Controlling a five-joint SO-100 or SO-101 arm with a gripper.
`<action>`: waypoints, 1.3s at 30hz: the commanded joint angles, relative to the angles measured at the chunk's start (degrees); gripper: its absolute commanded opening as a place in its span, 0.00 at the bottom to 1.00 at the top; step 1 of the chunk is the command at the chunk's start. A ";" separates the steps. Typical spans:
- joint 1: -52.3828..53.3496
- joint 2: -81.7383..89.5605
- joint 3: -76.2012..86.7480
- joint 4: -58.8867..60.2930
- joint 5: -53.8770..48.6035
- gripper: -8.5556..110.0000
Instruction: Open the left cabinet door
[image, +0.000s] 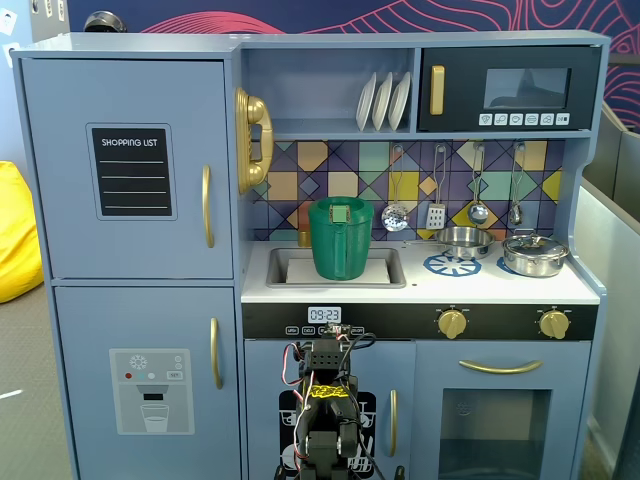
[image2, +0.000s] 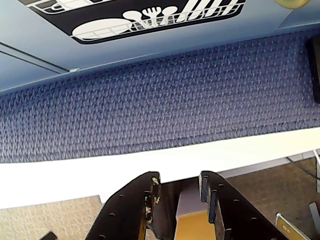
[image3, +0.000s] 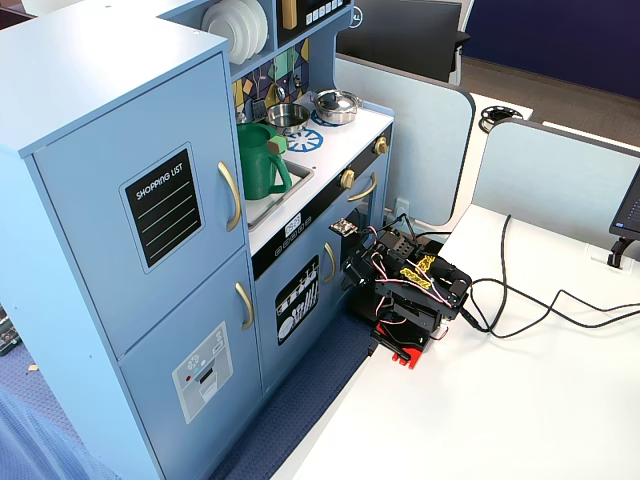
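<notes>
Gripper of mine is showing at the bottom edge of the wrist view, with the two dark fingers standing a little apart and nothing between them. It is hanging over the edge of the white table, and beyond this edge the blue carpet is lying. At the top of the wrist view the small blue door with the dish-rack picture is facing me.

My arm is sitting folded low on the table in a fixed view, just beside the lower front of the toy kitchen, with black cables running away over the table. In a fixed view the arm is standing in front of the dish-rack door, below the clock display.

The left cabinet door is sitting at the upper left of the kitchen in both fixed views, and it is looking closed, flat with the frame. Its black "SHOPPING LIST" panel and its vertical gold handle are well apart from my gripper. Below it the door with the grey water-dispenser panel is also looking closed. A green jug is standing in the sink.
</notes>
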 joint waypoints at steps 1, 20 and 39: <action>0.79 -0.35 -0.79 4.75 4.04 0.08; -23.12 -18.54 -40.87 -19.60 7.29 0.10; -34.98 -30.94 -59.85 -44.47 -5.45 0.16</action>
